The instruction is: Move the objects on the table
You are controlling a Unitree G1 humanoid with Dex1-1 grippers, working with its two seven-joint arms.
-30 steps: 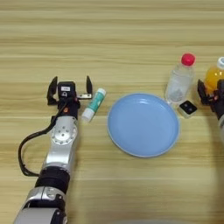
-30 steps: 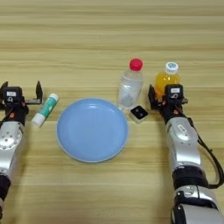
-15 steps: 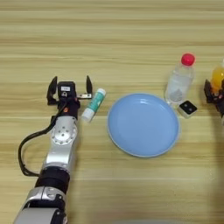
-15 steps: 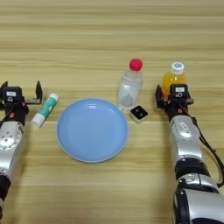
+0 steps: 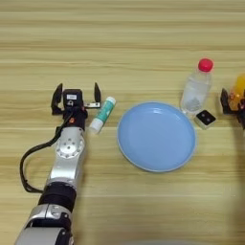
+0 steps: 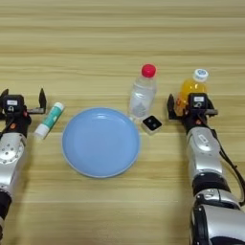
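The right gripper (image 6: 191,106) had advanced around the orange-juice bottle (image 6: 190,90) near the table's (image 6: 119,43) right edge (fingers wide, no longer clamped), releasing it.

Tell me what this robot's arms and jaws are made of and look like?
Each arm is a chain of rounded silver-grey metal segments with black bands at the joints. Each ends in a boxy black head bearing a small white label and two slim black fingers. A black cable loops beside the left arm; another runs along the right. Left gripper; right gripper.
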